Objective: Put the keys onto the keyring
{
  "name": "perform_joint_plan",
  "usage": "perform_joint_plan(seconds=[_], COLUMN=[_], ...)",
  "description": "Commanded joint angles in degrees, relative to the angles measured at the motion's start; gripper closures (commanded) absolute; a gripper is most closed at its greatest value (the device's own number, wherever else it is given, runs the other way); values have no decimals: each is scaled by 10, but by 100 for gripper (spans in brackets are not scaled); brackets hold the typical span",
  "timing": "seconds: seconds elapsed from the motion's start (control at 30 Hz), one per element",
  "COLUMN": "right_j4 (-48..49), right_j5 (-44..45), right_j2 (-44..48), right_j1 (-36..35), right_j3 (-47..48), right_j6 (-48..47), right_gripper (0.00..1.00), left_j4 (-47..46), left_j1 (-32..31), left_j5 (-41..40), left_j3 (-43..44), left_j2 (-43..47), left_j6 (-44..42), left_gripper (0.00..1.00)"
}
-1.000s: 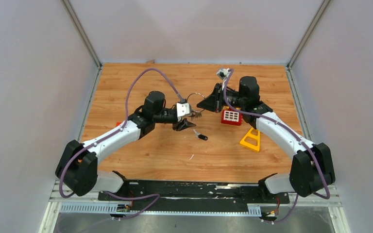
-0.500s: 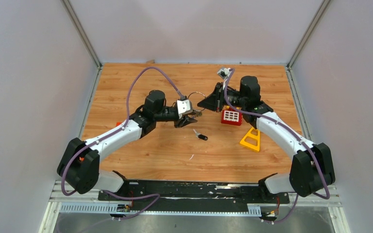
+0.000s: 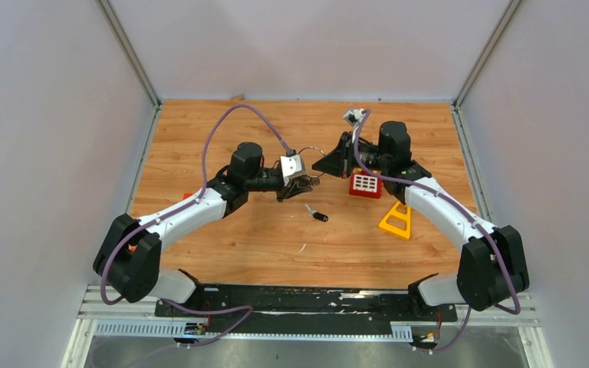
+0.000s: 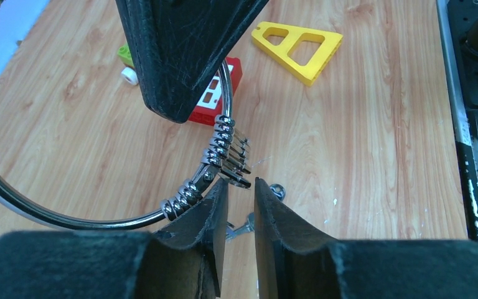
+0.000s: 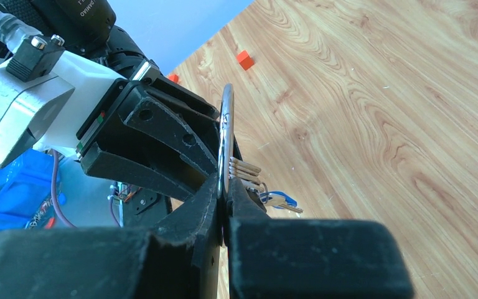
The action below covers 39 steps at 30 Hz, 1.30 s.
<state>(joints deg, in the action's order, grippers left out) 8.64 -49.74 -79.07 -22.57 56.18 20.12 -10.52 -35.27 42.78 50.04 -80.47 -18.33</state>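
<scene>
Right gripper (image 5: 224,187) is clenched on the keyring (image 5: 226,124), pinching the silver wire edge-on between its two fingers and holding it up off the bench (image 3: 222,130). A row of small silver loops (image 4: 223,144) is threaded on the wire, and a blue tag (image 5: 280,198) hangs just beneath them.

The left gripper (image 4: 241,187) faces it from the other side. Its jaws stand a narrow slit apart with nothing between them, the tips just under the loops and the left fingertip (image 4: 215,205) right against the wire.

In the overhead view the two grippers meet near the middle of the bench, with the ring (image 3: 307,148) standing up between them. The black-headed key (image 3: 318,215) lies flat on the wood below and just in front of the left gripper (image 3: 291,190), apart from the ring.

A red block (image 3: 366,185) with a white grid face sits beside the right gripper (image 3: 324,162). A yellow triangular frame (image 3: 396,220) lies nearer the arm bases. Beyond the red block, the left wrist view shows a small green piece (image 4: 124,55) and a white one (image 4: 129,76).
</scene>
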Motion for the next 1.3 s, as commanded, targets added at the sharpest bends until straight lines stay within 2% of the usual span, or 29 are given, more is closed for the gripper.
perform_joint_plan(seconds=[0.0,0.17,0.57,0.93,1.27], right_j4=[28,29,30,29,29], right_j5=[-11,-13,-14,-17,-21], right_j2=[15,14,10,8,3], right_j1=[6,6,7,12,21], right_j3=[3,3,5,3,2], right_j6=[4,5,7,5,4], right_gripper=[100,100,100,100,100], left_j4=[-29,-71,-147,-162,-128], left_j1=[-2,-2,-2,-2,-2], left_j5=[-5,-24,-15,-14,-16], left_j3=[25,9,-13,-12,-16], left_j2=[1,5,-15,-30,-6], left_j6=[22,42,78,92,61], left_gripper=[68,57,58,77,90])
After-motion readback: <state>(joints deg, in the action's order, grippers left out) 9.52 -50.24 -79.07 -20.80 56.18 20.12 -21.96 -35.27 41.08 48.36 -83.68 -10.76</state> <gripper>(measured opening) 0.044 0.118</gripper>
